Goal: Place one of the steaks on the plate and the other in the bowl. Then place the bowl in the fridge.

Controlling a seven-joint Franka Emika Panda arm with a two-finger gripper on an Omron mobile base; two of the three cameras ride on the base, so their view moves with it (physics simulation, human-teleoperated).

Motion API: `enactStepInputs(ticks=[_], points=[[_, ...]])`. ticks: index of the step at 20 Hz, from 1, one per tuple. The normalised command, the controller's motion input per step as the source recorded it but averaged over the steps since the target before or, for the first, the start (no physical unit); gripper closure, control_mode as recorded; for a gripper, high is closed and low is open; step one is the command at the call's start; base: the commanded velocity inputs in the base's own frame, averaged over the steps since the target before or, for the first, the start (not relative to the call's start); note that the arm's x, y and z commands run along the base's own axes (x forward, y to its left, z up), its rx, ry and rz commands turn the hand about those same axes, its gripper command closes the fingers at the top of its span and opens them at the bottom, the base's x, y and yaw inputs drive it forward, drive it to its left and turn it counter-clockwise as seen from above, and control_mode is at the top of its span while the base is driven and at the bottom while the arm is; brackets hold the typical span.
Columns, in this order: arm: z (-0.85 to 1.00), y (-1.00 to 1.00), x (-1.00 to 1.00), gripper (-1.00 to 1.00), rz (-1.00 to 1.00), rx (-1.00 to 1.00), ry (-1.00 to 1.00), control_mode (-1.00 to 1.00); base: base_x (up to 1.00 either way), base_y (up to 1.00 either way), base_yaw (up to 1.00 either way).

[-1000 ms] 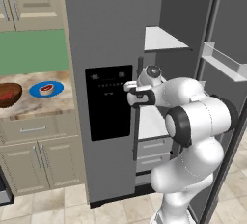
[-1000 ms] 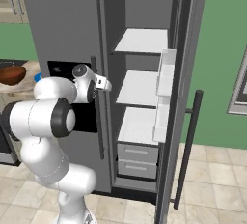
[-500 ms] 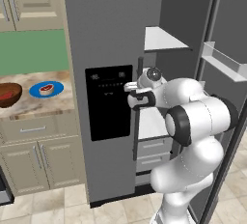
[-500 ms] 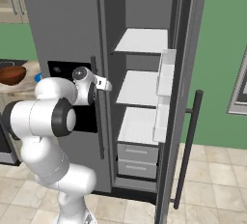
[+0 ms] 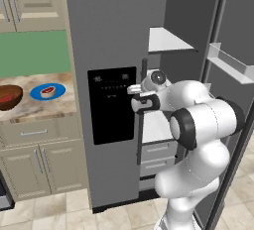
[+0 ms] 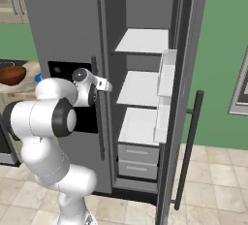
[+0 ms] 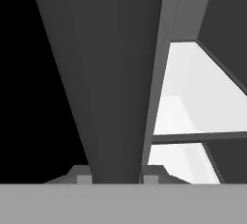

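Observation:
The tall grey fridge [image 5: 104, 35] has its right door swung open and its left door closed. My gripper [image 5: 140, 95] sits at the left door's long dark handle [image 6: 98, 122]. In the hand view the handle [image 7: 118, 73] runs between my fingertips [image 7: 84, 177], and the gripper [image 7: 116, 177] is shut on it. On the counter to the left, the dark brown bowl [image 5: 9, 96] holds a red steak [image 5: 5, 98]. Beside it the blue plate [image 5: 47, 91] carries the steak [image 5: 48, 92] with the pale rim. The bowl [image 6: 12, 75] appears at the left edge of the right base view too.
The open right door [image 6: 181, 98] juts toward me with door bins [image 5: 230, 63] and a long handle [image 6: 189, 146]. White shelves [image 6: 140, 86] and drawers [image 6: 138, 153] are inside. The stone counter [image 5: 34, 112] stands over cabinet doors [image 5: 25, 174].
The gripper's fingers have closed onto the left door's handle. The arm has barely shifted, and the bowl and plate stay put.

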Motion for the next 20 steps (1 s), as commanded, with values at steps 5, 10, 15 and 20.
enactStepInputs(ticks=[5,10,15,20], points=[[0.0,0.02,0.0,1.0,0.0,0.0,0.0,-1.0,0.0,0.0,0.0],[0.0,0.08,-0.21,1.0,-0.09,-0.01,0.0,-1.0,0.0,0.0,0.0],[0.0,0.24,-0.37,1.0,-0.14,-0.04,0.0,-1.0,0.0,0.0,0.0],[0.01,0.36,-0.34,1.0,-0.17,-0.04,0.02,-1.0,0.0,0.0,0.0]])
